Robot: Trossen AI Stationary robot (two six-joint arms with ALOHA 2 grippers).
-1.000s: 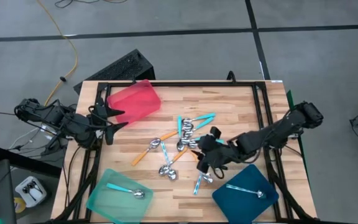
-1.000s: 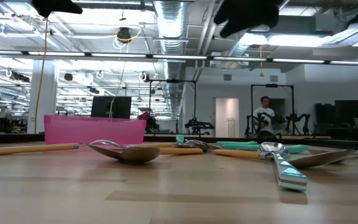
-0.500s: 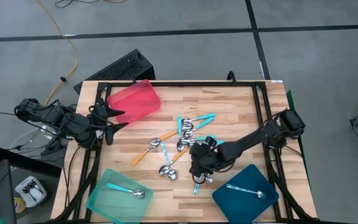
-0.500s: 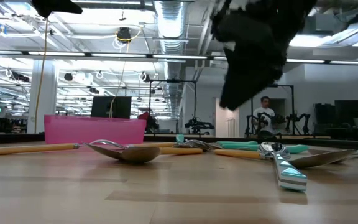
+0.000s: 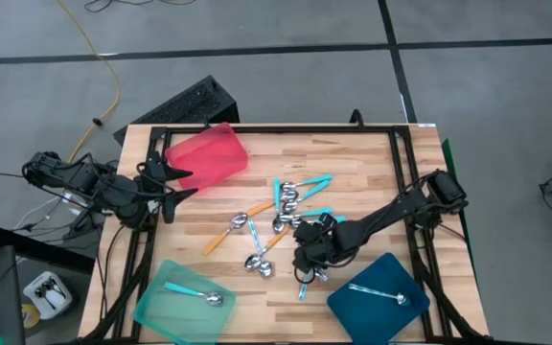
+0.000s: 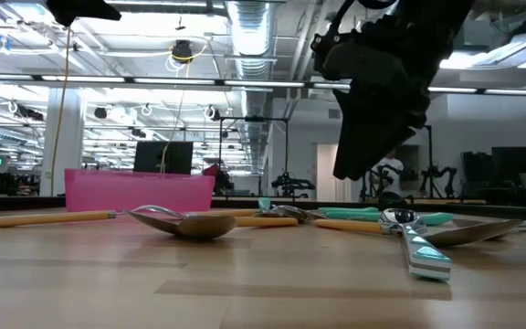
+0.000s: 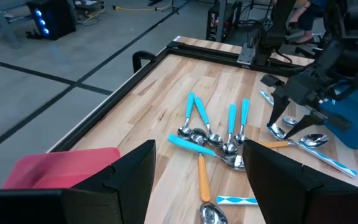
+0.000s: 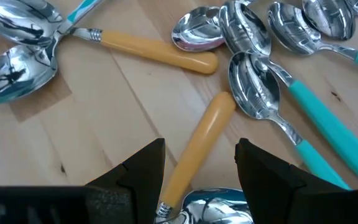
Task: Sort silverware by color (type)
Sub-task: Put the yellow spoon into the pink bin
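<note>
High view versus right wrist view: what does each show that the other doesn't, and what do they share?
Only the high view shows the three trays, the mint-green tray and dark-blue tray each holding one spoon, the red tray none, plus the left gripper waiting open beside the red tray. Only the right wrist view shows an orange-handled spoon running between the open right gripper fingers. Both show the spoon pile mid-table.

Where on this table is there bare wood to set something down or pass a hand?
Free patches: the far right corner beyond the spoon cluster, and between the mint-green tray and dark-blue tray. Crowded: the middle, where the open right gripper hangs over an orange-handled spoon.
</note>
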